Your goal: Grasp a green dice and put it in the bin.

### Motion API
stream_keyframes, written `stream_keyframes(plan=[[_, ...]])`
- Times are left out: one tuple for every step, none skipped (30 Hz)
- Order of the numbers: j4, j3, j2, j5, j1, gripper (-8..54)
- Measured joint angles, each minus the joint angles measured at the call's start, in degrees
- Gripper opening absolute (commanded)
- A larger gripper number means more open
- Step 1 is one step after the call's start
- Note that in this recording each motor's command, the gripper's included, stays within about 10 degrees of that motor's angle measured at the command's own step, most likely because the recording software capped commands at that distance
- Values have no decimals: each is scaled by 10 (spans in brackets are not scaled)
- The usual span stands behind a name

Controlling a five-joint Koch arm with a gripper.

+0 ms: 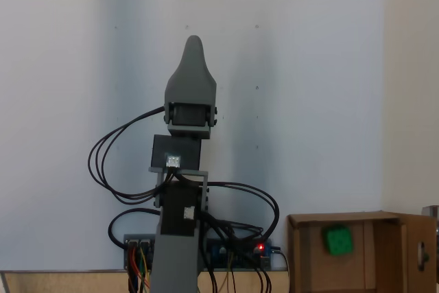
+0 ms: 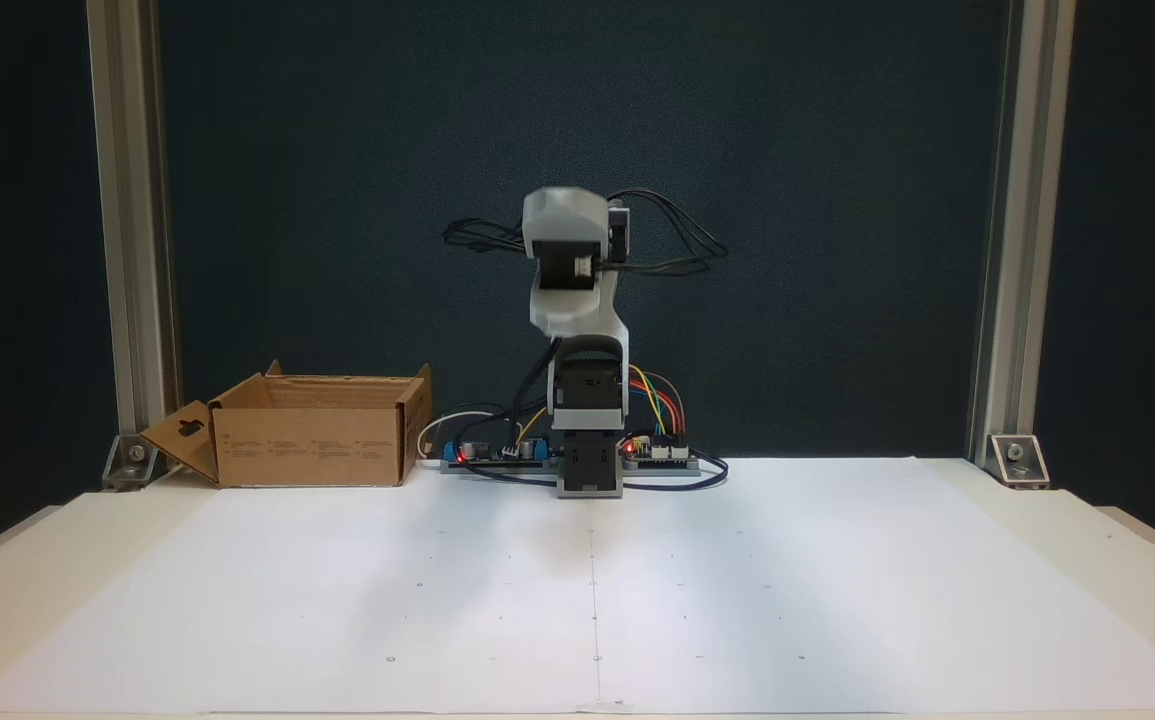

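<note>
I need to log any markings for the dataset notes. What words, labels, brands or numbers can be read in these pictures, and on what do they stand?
None can be read.
Bin: small dark print on its front wall, too small to read.
Arm and green dice: no legible text.

text: none legible | bin (image 2: 309, 440): faint printed lines on the front wall, too small to read

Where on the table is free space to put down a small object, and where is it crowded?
The white sheet in front of the arm base lies bare out to its edges. It is crowded along the back: the cardboard box holding the green dice, then circuit boards and cables around the base.
</note>
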Motion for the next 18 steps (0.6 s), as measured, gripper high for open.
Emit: stream_keyframes(plan=[[-13, 0, 0, 0, 0, 425], [-39, 0, 0, 0, -1, 426], [-45, 0, 0, 0, -1, 427], [-57, 4, 1, 0, -5, 427], [-72, 18, 3, 0, -11, 427], [-90, 37, 5, 0, -17, 430], [-104, 58, 7, 0, -18, 435], [-116, 75, 7, 0, -19, 435], [-129, 89, 7, 0, -19, 435], [-143, 100, 7, 0, -19, 435], [-168, 116, 7, 0, -19, 435], [-174, 118, 7, 0, -19, 435], [-198, 127, 7, 0, -19, 435], [-204, 127, 7, 0, -20, 435], [-216, 132, 7, 0, -16, 435], [-229, 133, 7, 0, -11, 435], [-254, 133, 7, 0, -4, 435], [-259, 133, 7, 0, -4, 435]])
